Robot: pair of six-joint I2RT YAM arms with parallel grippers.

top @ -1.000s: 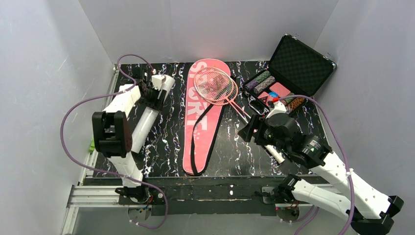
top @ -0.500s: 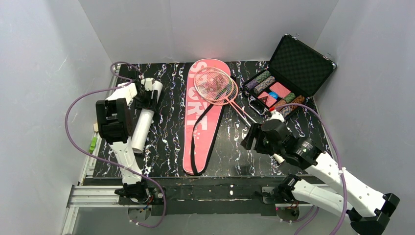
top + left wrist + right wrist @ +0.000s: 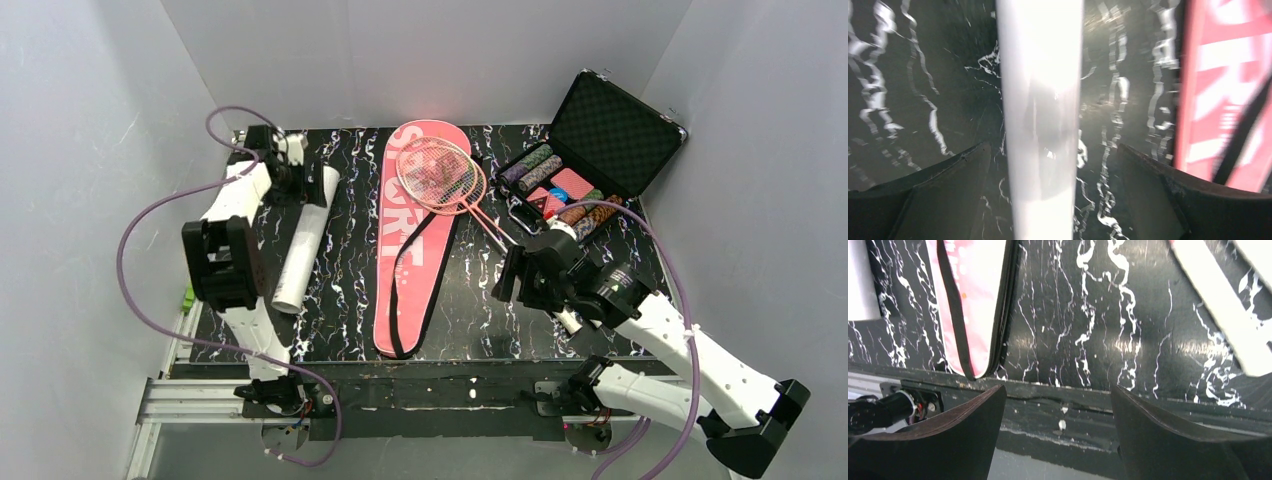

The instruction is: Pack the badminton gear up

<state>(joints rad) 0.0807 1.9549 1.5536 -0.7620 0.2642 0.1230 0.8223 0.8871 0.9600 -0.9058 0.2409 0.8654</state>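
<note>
My left gripper (image 3: pixel 1050 150) gapes astride the loose white tube (image 3: pixel 300 240), upper left, and my right gripper (image 3: pixel 1058 400) is open and empty, so one nudge could roll it away.

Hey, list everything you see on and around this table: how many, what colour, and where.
Tube: one, white, lying on the table's left side.
Bag: one, pink with a black strap, lying in the middle.
Rackets: two, pink frames, heads overlapping on the bag's far end.
Case: one, black, open, far right corner.
Poker chips: several rows, mixed colours, inside the case.
Table: one, black with white veins.
Left arm: one, white and black, left side, jaws open on either side of the tube's far end.
Right arm: one, white and black, right side, jaws open and empty above the table.
</note>
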